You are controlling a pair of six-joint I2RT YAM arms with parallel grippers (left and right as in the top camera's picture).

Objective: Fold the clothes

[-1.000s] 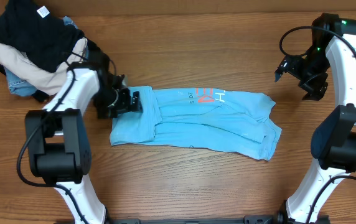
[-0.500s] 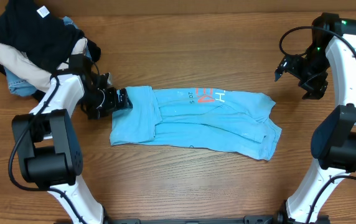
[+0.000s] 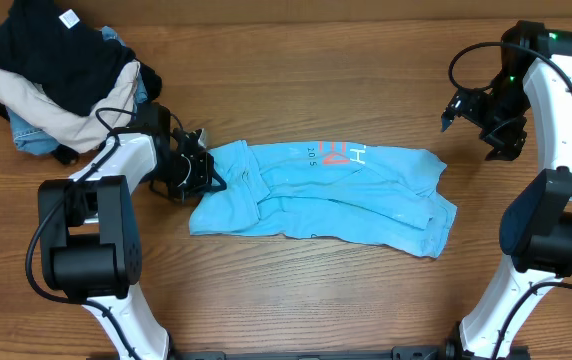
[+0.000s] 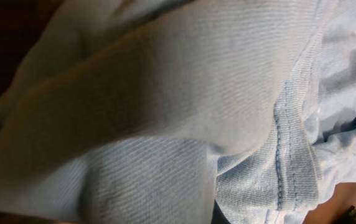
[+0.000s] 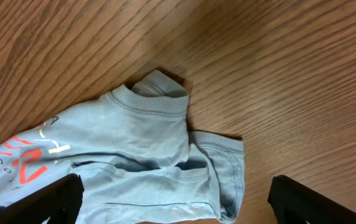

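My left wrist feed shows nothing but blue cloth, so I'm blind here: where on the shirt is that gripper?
Observer: Overhead, the left gripper sits at the left end of the T-shirt, nearest the clothes pile.
Operator: Is the right gripper holding anything?
Observer: No; it is open, hovering apart from the shirt's right end.
Operator: Is the shirt flat?
Observer: Folded into a long wrinkled strip, lettering facing up.

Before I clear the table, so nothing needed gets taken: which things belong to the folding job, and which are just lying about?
Job in hand:
sky-blue T-shirt
left pincer, at the shirt's left edge

Lying about, piled together in the far left corner:
black garment with white tag
cream garment
denim-blue garment
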